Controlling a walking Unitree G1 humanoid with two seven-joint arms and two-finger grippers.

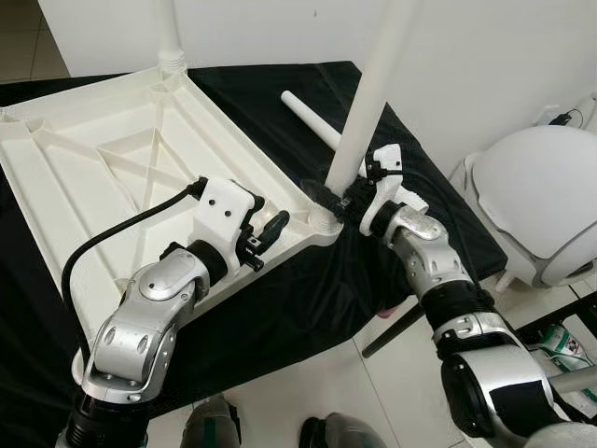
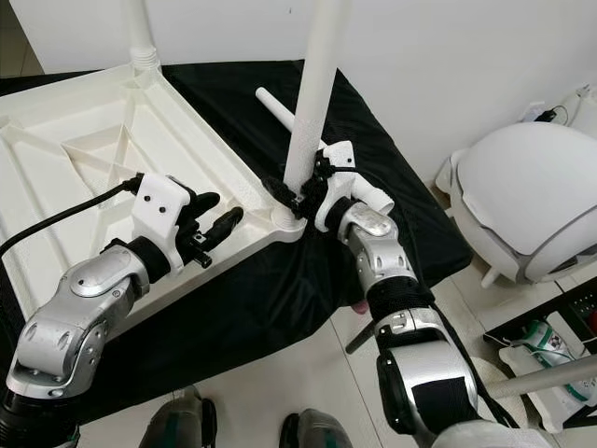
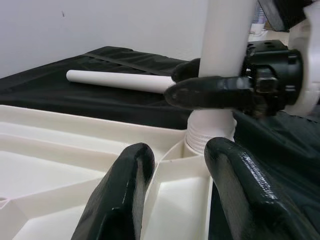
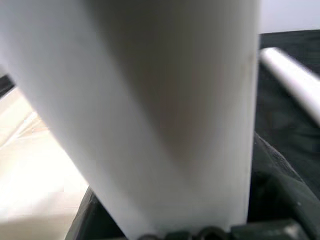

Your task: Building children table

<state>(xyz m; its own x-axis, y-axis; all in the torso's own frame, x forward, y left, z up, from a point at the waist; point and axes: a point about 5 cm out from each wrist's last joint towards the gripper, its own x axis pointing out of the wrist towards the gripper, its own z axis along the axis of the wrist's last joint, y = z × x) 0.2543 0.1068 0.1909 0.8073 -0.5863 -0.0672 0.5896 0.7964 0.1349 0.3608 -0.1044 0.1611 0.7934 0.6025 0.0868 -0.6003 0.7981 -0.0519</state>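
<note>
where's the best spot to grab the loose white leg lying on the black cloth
Grip the loose leg around mid-shaft, coming from above with the fingers straddling it across its length. It is a plain round tube lying flat on the black cloth, so the sides are open. The end near the upright leg is crowded by the right hand, so the farther half looks easier.
</note>
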